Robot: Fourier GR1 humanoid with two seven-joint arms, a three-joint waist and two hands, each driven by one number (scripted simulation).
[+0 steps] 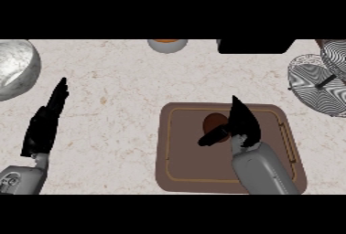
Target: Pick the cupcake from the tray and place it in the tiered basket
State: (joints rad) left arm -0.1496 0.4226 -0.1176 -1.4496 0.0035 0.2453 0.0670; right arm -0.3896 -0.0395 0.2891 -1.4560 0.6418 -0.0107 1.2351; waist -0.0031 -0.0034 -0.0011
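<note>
A brown tray [182, 160] lies on the counter at lower centre. On it sits the cupcake [214, 120], a brown rounded shape partly hidden by my right hand [242, 121]. That hand hovers over the tray with its fingers straight and pointing away from me, its thumb reaching left just in front of the cupcake. My left hand [46, 121] is open at the left, fingers up, resting away from the tray. The tiered basket [317, 87], striped black and white, stands at the right edge.
A silver bowl [15, 66] sits at the far left. A small white bowl with orange contents [167, 45] is at the top centre, and a dark object [255, 45] lies beside it at the top right.
</note>
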